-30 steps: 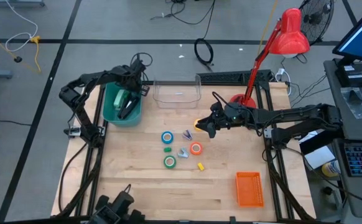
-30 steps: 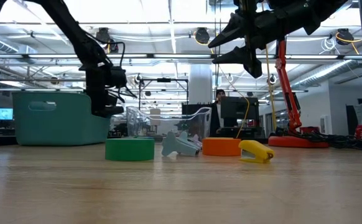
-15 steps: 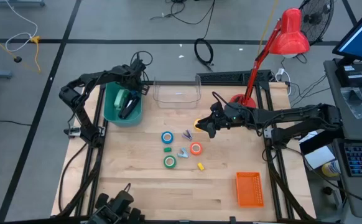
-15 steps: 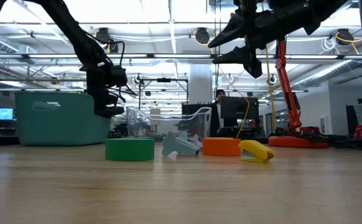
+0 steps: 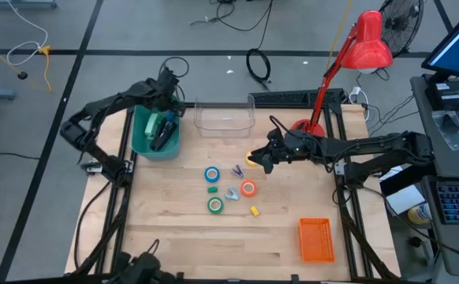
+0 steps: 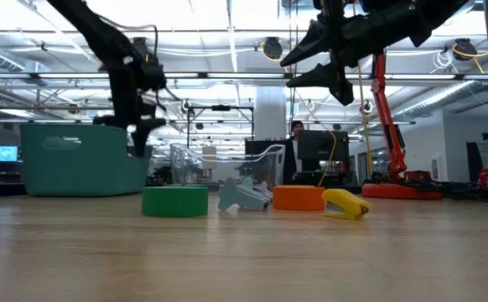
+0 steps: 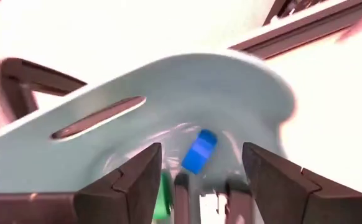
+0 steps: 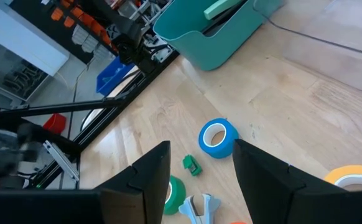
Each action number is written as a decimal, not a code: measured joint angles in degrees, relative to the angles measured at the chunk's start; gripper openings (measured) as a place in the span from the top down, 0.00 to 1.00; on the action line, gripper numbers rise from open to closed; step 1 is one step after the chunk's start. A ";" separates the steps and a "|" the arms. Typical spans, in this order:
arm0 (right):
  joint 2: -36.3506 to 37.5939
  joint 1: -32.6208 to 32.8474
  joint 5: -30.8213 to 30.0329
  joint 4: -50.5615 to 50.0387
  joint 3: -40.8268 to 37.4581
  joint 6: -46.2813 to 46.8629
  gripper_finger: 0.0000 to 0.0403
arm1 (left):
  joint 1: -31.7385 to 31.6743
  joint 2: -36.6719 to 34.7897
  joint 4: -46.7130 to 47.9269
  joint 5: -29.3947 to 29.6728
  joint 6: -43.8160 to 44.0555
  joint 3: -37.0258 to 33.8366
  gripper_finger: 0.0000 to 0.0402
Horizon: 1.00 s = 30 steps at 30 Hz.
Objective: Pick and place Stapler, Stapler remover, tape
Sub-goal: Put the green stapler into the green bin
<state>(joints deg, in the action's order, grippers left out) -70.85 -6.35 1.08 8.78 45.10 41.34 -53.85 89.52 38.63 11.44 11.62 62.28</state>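
High view: the left gripper (image 5: 163, 93) hangs with fingers spread over the teal bin (image 5: 140, 139) at upper left; blue tape (image 5: 212, 174), green tape (image 5: 215, 205) and orange tape (image 5: 248, 188) lie mid-frame. Low view: the right gripper (image 6: 318, 57), at upper right, stands parted and empty above the orange roll.

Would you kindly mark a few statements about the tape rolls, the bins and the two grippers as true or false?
1. The left gripper is above the teal bin. True.
2. The blue tape roll lies inside the teal bin. False: it lies on the table.
3. The right gripper is shut on the green tape roll. False: it hangs open above the table, empty.
4. The orange basket holds all the tape. False: no tape is in it.
5. The clear bin stands beside the teal bin. True.
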 joint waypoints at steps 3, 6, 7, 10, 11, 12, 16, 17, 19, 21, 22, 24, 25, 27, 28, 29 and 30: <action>0.00 0.00 0.00 0.00 0.00 0.00 0.59 | 1.51 -5.77 1.71 -1.60 2.05 0.00 0.43; -0.01 0.02 0.02 0.00 -0.01 0.00 0.59 | 4.17 -11.33 1.70 -4.10 3.58 0.02 0.43; -0.01 0.02 0.02 0.00 0.00 -0.05 0.59 | 5.30 -13.02 1.58 -5.00 4.15 0.02 0.43; 0.00 0.02 0.00 0.00 -0.01 -0.47 0.59 | 9.21 -17.66 1.49 -8.97 5.90 0.02 0.43; -0.01 0.01 0.01 0.00 0.00 -0.68 0.59 | 10.78 -19.02 1.50 -10.35 6.49 0.02 0.43; -0.02 0.02 0.00 0.00 0.00 -0.93 0.59 | 12.53 -20.24 1.51 -11.57 7.15 0.02 0.43; 0.00 0.02 0.04 0.00 -0.02 -1.50 0.59 | 21.09 -23.59 1.51 -14.25 11.14 0.02 0.43; -0.01 0.02 0.14 0.00 0.00 -1.51 0.59 | 23.62 -24.07 1.51 -14.53 11.70 0.02 0.43; -0.02 0.02 0.18 -0.02 -0.02 -1.51 0.59 | 28.63 -24.64 1.49 -14.44 13.73 0.02 0.43; -0.02 0.02 0.20 0.00 0.00 -1.51 0.59 | 33.53 -24.64 1.48 -13.46 16.45 0.02 0.43; 0.00 0.02 0.20 -0.02 -0.02 -1.51 0.59 | 35.88 -24.62 1.51 -12.45 18.07 0.02 0.43; -0.01 0.02 0.22 -0.02 0.00 -1.53 0.59 | 40.20 -24.26 1.38 -10.41 21.09 0.02 0.43; 0.00 0.02 0.22 -0.02 0.00 -1.55 0.59 | 42.28 -23.83 1.16 -9.32 22.66 0.05 0.43; 0.00 0.02 0.40 -0.02 -0.01 -2.02 0.59 | 46.09 -22.87 1.24 -7.39 25.62 0.07 0.43; -0.01 0.02 0.44 -0.04 0.00 -2.20 0.59 | 47.98 -22.32 1.21 -6.66 26.80 0.07 0.43; -0.02 0.02 0.44 -0.04 0.00 -2.42 0.59 | 49.74 -21.62 0.90 -6.02 27.60 0.07 0.43; 0.00 0.02 0.46 -0.05 -0.01 -2.71 0.59 | 51.48 -20.68 0.40 -5.36 28.13 0.07 0.43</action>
<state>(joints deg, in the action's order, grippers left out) -70.86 -6.33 1.54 8.73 45.10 38.63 -2.37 68.84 39.03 6.07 39.75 62.35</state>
